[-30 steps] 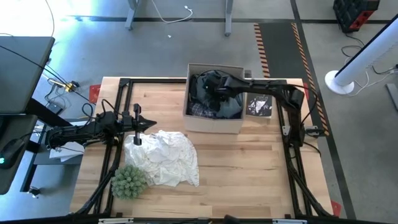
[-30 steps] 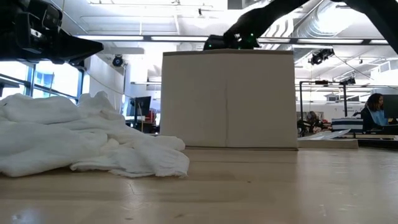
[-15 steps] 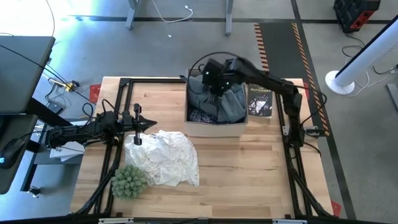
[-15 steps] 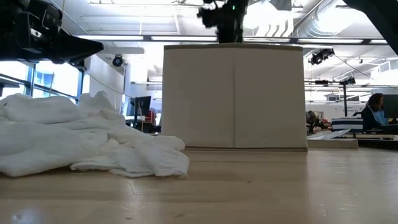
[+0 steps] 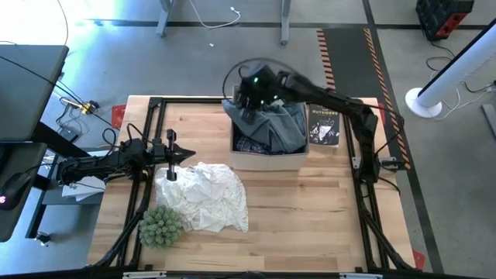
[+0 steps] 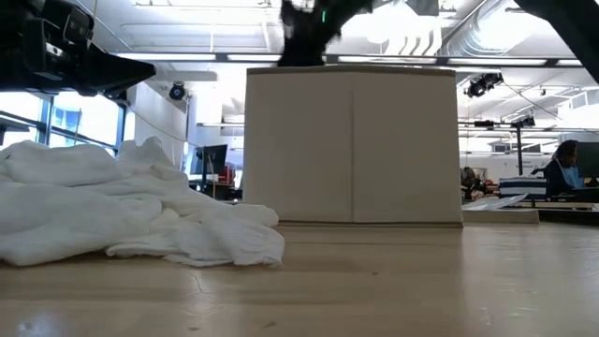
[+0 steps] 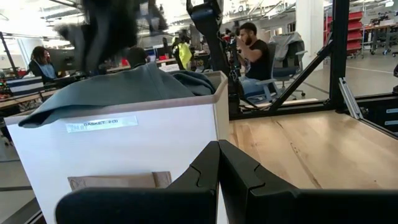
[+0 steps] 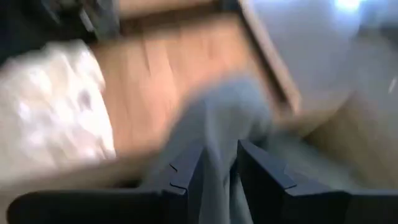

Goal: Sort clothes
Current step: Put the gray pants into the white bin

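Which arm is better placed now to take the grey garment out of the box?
Right: its tool is part open over the grey garment above the cardboard box. The left tool waits, shut, near the white clothes.

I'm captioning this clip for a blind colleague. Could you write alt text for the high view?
Seen from above, the right tool lets go of a grey garment over a cardboard box at the table's far side. The left tool waits, shut, over a crumpled white garment beside a spiky green ball.

Right gripper [image 5: 249, 91] above cardboard box [image 5: 267, 159], grey garment [image 5: 271, 120] draped beneath.
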